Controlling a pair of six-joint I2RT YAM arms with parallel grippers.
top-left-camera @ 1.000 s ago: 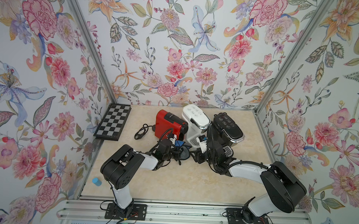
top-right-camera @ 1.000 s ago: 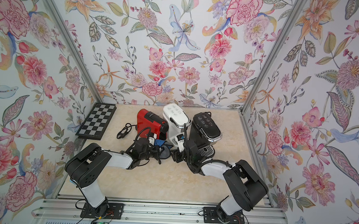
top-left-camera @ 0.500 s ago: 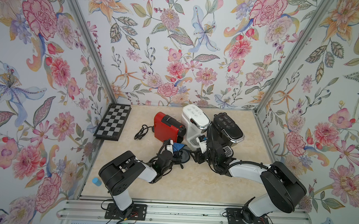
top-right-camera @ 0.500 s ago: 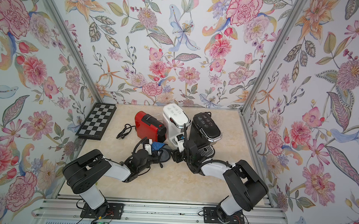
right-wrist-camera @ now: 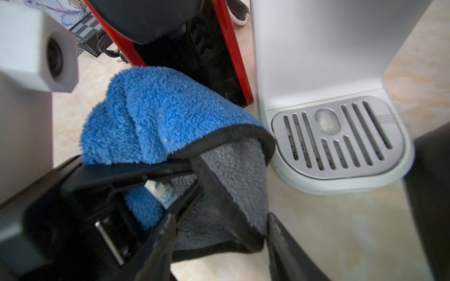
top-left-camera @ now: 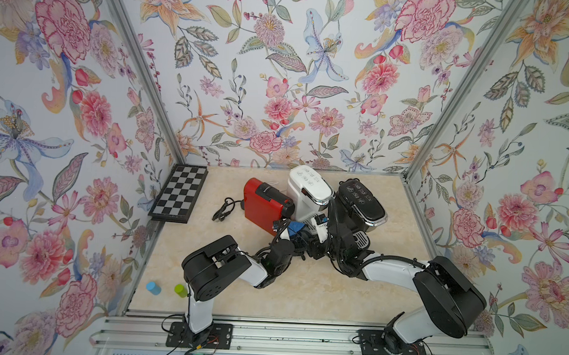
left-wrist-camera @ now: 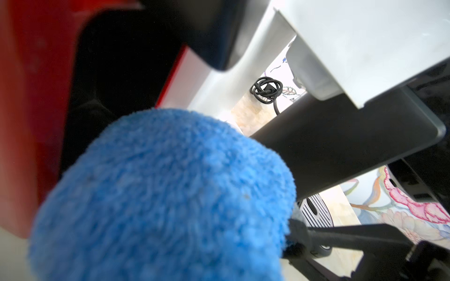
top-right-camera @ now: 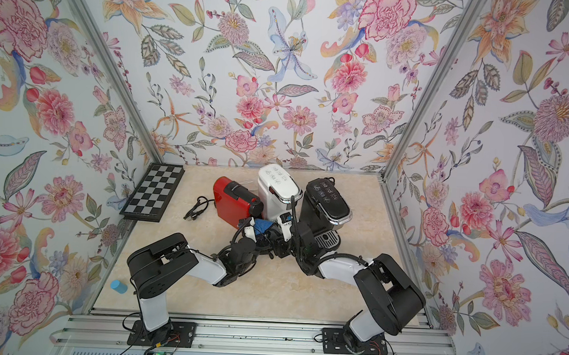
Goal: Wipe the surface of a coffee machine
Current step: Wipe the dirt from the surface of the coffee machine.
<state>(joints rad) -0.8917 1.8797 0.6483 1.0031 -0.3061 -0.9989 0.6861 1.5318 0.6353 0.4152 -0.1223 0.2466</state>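
Three coffee machines stand side by side at the back: red point(top-left-camera: 262, 203), white point(top-left-camera: 309, 189) and black point(top-left-camera: 361, 201). A blue cloth point(top-left-camera: 296, 226) with a grey underside hangs low in front of the gap between the red point(right-wrist-camera: 233, 60) and white machines. My left gripper point(top-left-camera: 290, 232) is shut on this cloth point(right-wrist-camera: 170, 114), which fills the left wrist view point(left-wrist-camera: 165, 194). My right gripper point(right-wrist-camera: 219, 248) is open, a drooping grey corner of the cloth between its fingers, near the white machine's drip tray point(right-wrist-camera: 341, 136).
A chessboard point(top-left-camera: 180, 193) lies flat near the left wall, and a coiled black cable point(top-left-camera: 224, 210) lies left of the red machine. A blue cylinder point(top-left-camera: 153, 287) and a green one point(top-left-camera: 180, 289) stand at the front left. Floral walls enclose three sides.
My left arm has swung its elbow toward the middle, carrying the cloth rightward from the red machine's front toward the white one. The right arm has barely moved.
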